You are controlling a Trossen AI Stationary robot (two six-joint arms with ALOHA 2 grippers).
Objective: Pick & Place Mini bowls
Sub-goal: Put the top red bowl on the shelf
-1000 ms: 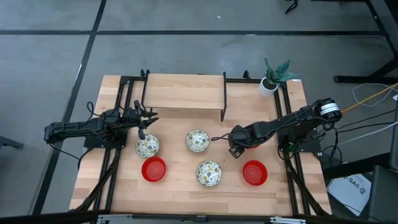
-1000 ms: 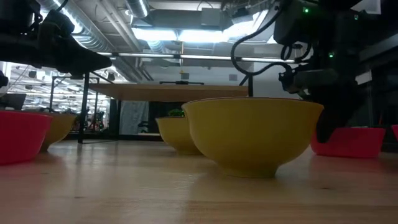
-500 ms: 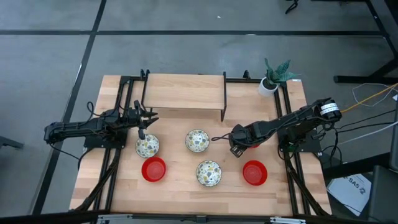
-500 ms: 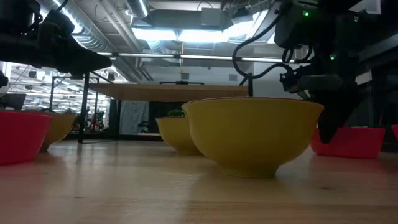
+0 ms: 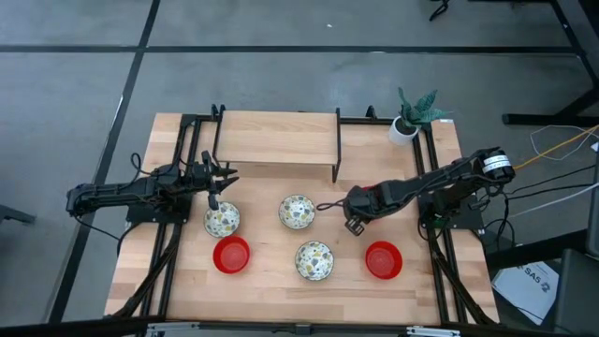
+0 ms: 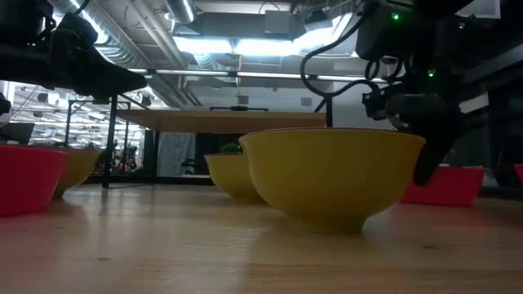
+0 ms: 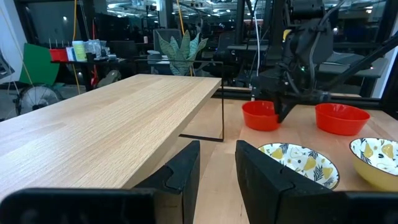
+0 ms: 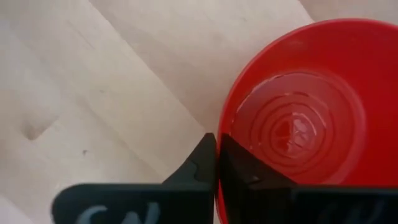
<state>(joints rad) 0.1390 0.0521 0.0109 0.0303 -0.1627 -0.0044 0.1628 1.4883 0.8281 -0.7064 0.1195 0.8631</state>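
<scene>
- Six mini bowls were on the table (image 5: 281, 292), yet only five showed plainly from above: three patterned bowls (image 5: 297, 212) around the middle and two red bowls (image 5: 232, 255) toward six o'clock.
- One more, the gripped red bowl (image 8: 292, 124), lay at about three o'clock from the table's centre. In the high view it was almost wholly hidden beneath my right arm.
- My right gripper (image 8: 216, 144) was clenched on that bowl's rim, one finger inside the wall and one outside. Its camera cut off the bowl's far side, and my fingertips hid the pinched stretch of rim.
- Whether the bowl sat on the wood or hung just clear of it, I could not tell. In the low view its base showed to the right of a large yellow-sided bowl (image 6: 331, 175).
- My left gripper (image 5: 215, 198) hovered toward nine o'clock, just at the twelve o'clock side of the left patterned bowl (image 5: 222, 220). Its fingers (image 7: 183, 171) stood apart with nothing between them.
- From the left wrist, my right gripper looked like a dark mass at the gripped bowl's rim, with its fingers hard to separate.
- A raised wooden shelf (image 5: 276, 139) spanned the twelve o'clock side, and a small potted plant (image 5: 406, 126) stood near two o'clock.
- At table level the left red bowl was cropped by the picture's edge, and the room behind was a blur of lights and pipes.
</scene>
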